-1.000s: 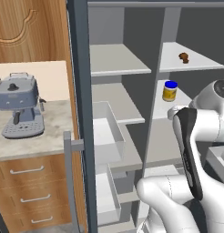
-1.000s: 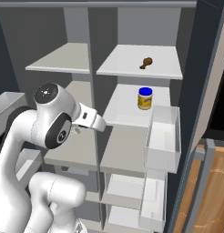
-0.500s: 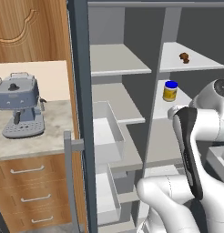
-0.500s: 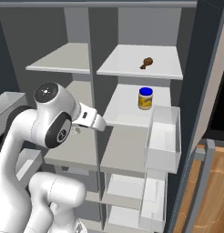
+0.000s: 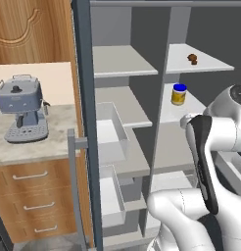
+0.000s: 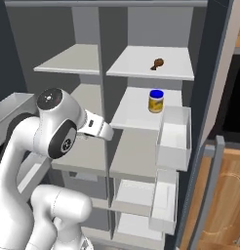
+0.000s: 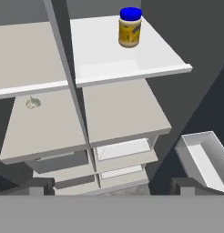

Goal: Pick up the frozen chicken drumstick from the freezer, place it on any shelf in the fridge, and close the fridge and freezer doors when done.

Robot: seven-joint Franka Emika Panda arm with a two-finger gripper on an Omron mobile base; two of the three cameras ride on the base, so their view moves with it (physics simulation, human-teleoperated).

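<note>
Before the open fridge [image 6: 200, 93], the arm is held folded; gripper [image 7: 111, 185] spread wide, nothing held. Yellow jar [image 7: 130, 27] is seen one board below the drumstick [image 6: 157, 63].

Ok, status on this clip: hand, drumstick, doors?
Hand open, empty, facing the shelves. Chicken drumstick lies on the fridge's top shelf, yellow jar one shelf below. Both doors open; nothing in the way.

The white arm is folded at the elbow, wrist pointing forward; the gripper [image 7: 112, 186] has its dark fingertips [image 7: 37, 185] spread wide (nothing between them).
</note>
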